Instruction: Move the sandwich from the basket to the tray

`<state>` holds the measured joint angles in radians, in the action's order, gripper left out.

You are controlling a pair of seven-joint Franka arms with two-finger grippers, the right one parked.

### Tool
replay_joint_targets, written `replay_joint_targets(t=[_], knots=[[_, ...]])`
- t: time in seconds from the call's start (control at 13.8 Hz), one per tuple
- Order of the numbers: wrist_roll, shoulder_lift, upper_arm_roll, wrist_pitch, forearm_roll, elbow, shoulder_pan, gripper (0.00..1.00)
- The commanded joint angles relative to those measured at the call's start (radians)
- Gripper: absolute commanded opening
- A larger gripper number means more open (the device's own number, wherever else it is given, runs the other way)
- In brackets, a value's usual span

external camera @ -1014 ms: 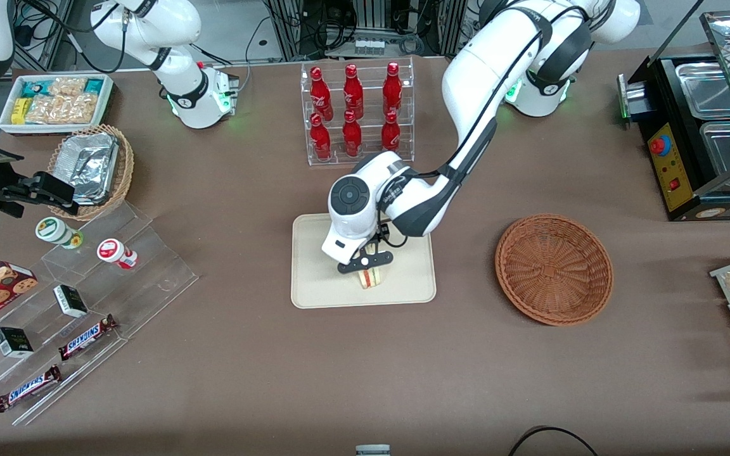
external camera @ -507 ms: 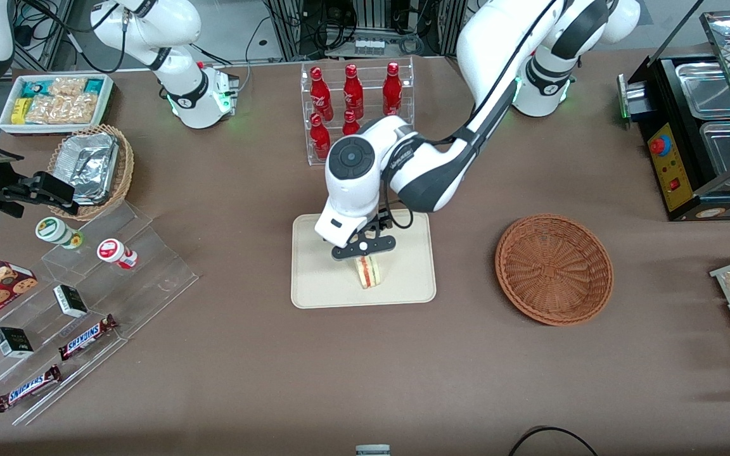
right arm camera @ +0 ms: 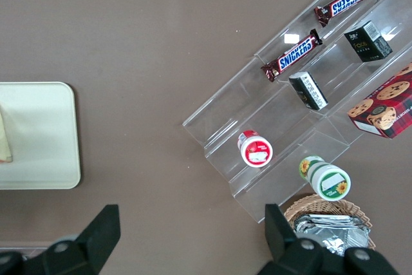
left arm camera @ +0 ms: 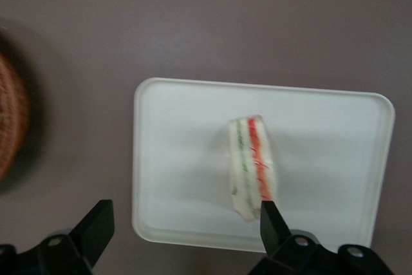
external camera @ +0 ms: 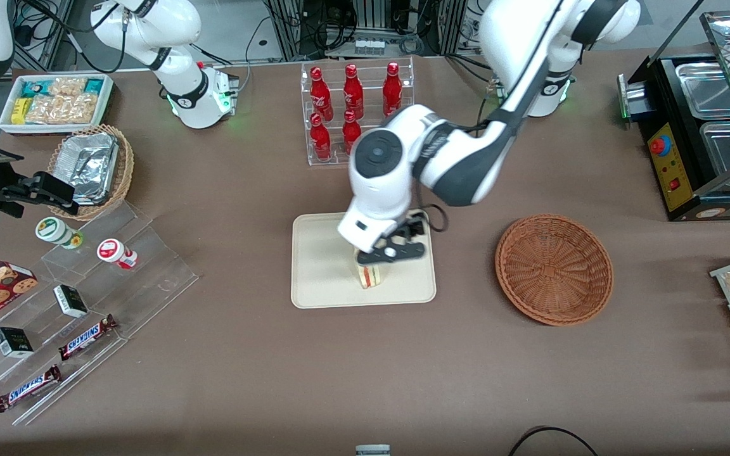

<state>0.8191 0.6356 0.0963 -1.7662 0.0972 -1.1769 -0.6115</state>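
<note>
While spread wide above, fingers [left arm camera: 96,227] clear of sandwich [left arm camera: 252,167] on tray [left arm camera: 174,159]

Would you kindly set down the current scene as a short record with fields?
sandwich: standing on edge on the tray, free of the tool
tray: on the table, holds only the sandwich
basket: empty, beside the tray toward the working arm's end of the table
tool: open, raised above the sandwich, holding nothing
task state: sandwich placed on the tray
</note>
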Motion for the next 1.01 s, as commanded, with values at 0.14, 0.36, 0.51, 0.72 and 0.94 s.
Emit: replay_joint_targets(t=[0.14,0.36,0.51,0.72,0.94], knots=[[-0.354,-0.216,0.000,0.033,-0.085,-0.220,0.217,1.00],[-0.521,-0.296,0.000,0.033,-0.086,-0.314,0.321,1.00],[-0.615,-0.327,0.000,0.077,-0.086,-0.328,0.383,1.00],[-0.716,-0.370,-0.003,0.143,-0.080,-0.331,0.447,1.00],[-0.721,-0.430,-0.003,0.186,-0.070,-0.342,0.487,1.00]])
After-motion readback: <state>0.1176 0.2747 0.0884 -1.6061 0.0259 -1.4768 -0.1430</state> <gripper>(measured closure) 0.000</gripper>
